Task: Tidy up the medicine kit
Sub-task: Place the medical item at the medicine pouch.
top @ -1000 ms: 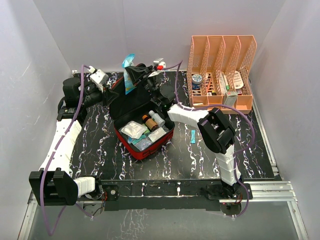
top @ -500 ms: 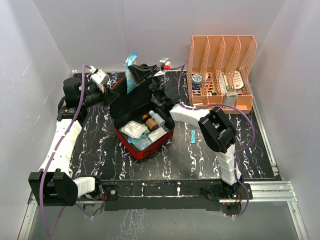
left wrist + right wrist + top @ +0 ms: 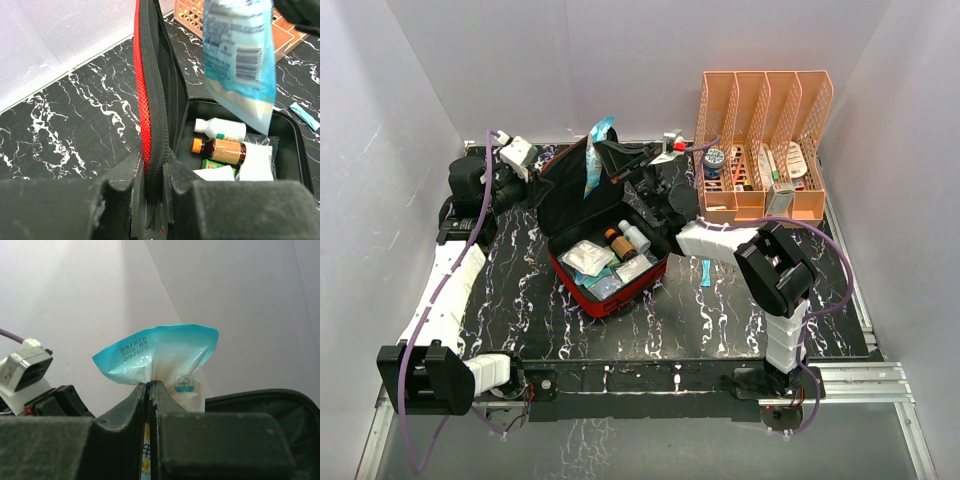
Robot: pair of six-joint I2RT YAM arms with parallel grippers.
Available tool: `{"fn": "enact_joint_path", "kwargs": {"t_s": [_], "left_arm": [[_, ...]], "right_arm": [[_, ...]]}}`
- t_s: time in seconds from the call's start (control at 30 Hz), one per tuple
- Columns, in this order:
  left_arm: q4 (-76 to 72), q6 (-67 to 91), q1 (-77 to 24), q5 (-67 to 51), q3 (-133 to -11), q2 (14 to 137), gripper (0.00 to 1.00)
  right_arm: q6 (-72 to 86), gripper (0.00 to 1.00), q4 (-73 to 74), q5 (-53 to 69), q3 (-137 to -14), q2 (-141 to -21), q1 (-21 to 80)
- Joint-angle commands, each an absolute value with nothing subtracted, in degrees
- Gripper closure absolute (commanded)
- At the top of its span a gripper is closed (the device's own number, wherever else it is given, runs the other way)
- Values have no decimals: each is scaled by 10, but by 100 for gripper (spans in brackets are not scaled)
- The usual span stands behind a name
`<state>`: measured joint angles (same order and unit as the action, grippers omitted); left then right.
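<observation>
The red medicine kit (image 3: pixel 607 301) lies open on the black marble table, its lid (image 3: pixel 563 197) standing upright. My left gripper (image 3: pixel 534 186) is shut on the lid's red zip edge (image 3: pixel 142 100), and the left gripper (image 3: pixel 155 176) pinches that edge and its black lining. Inside the kit lie a white bottle (image 3: pixel 222 129), a brown bottle (image 3: pixel 223 151) and white packets. My right gripper (image 3: pixel 617 152) is shut on a blue-and-white packet (image 3: pixel 599 148), which hangs above the lid's top. The packet (image 3: pixel 161 352) sticks up out of the right gripper (image 3: pixel 150 386). It also shows in the left wrist view (image 3: pixel 241 55).
An orange-pink file rack (image 3: pixel 765 110) with small items stands at the back right. A small teal sachet (image 3: pixel 705 272) lies on the table right of the kit. White walls close in the back and both sides.
My right gripper has carried the packet to the right and slightly to the front. The right arm's elbow has swung right. The left gripper still holds the lid.
</observation>
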<state>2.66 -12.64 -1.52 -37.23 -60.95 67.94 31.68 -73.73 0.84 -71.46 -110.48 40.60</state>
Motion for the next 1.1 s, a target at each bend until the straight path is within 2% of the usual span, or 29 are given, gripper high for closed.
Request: {"fn": "enact_joint_path", "kwargs": {"t_s": [0.0,0.27,0.57,1.07], "left_arm": [[1,-115,-18,-356,-606,654,100],[1,-105,-20,-356,-605,647,100],[9,-102,-24,-367,-602,640,100],[10,-91,-26,-389,-608,644,100]], "right_arm": [[342,100,-806,-11,-725,-1079,395],[394,100,-860,-69,-761,-1125,388],[414,100,-853,-67,-848,-1194,387],[413,100,-841,-94,-868,-1239,387]]}}
